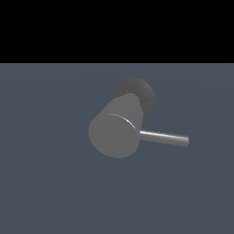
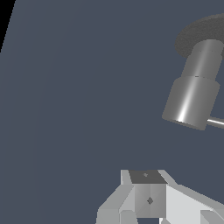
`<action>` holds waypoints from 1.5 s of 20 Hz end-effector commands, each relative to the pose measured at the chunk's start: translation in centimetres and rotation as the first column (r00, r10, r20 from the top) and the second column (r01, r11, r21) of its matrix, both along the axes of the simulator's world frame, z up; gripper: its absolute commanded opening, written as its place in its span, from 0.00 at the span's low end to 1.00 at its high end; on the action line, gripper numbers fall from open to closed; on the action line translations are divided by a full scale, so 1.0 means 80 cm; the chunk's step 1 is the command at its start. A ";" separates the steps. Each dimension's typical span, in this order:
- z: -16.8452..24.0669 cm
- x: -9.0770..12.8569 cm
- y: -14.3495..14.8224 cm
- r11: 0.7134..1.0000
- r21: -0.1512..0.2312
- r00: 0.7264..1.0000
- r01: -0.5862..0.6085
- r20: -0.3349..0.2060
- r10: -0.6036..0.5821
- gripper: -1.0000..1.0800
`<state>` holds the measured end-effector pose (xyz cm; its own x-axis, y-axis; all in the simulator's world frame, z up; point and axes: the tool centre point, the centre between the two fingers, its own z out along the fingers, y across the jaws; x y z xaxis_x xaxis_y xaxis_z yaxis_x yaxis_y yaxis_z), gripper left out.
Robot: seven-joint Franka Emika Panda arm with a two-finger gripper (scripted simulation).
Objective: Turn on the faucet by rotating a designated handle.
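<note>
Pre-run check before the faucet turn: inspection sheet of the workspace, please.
Surface: flat blue-grey floor, bare where seen.
Job's things: faucet, a thick grey cylinder on a darker rough round base; handle, a thin shiny rod projecting from it toward the exterior view's right.
Clutter: nothing seen.
Grippers: gripper only in the wrist view, apart from the faucet; its fingers are cut off by the frame, so open or shut cannot be told.
Cables: nothing seen.
Surroundings: black band above the floor.

Flat slate-blue tabletop (image 1: 45, 183), plain and matte, filling the lower exterior view, black band (image 1: 117, 29) above, possibly empty background
</note>
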<state>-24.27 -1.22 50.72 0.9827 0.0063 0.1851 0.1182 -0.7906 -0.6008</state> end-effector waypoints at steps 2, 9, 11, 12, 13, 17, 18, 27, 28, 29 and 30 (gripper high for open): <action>0.002 0.000 0.011 0.999 -0.008 0.999 -0.035 0.002 0.035 0.00; 0.003 0.001 0.010 0.999 -0.001 0.999 -0.033 0.005 0.033 0.00; 0.004 0.001 0.009 0.999 0.014 0.999 -0.033 0.010 0.033 0.00; 0.005 0.001 0.008 0.999 0.024 0.999 -0.032 0.014 0.032 0.00; 0.006 0.002 0.007 0.999 0.035 0.999 -0.031 0.018 0.030 0.00; 0.011 0.003 0.001 0.995 0.097 0.999 -0.024 0.041 0.020 0.00; 0.013 0.004 -0.001 0.993 0.116 0.999 -0.022 0.048 0.017 0.00; 0.033 0.012 -0.033 0.932 0.362 0.990 -0.001 0.131 -0.050 0.00; 0.036 0.013 -0.038 0.918 0.398 0.988 0.001 0.141 -0.063 0.00; 0.039 0.015 -0.045 0.901 0.434 0.985 0.004 0.152 -0.078 0.00; 0.041 0.016 -0.051 0.882 0.470 0.983 0.007 0.161 -0.093 0.00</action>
<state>-23.14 -4.55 53.72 0.9396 -0.1395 0.3125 0.2119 -0.4800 -0.8513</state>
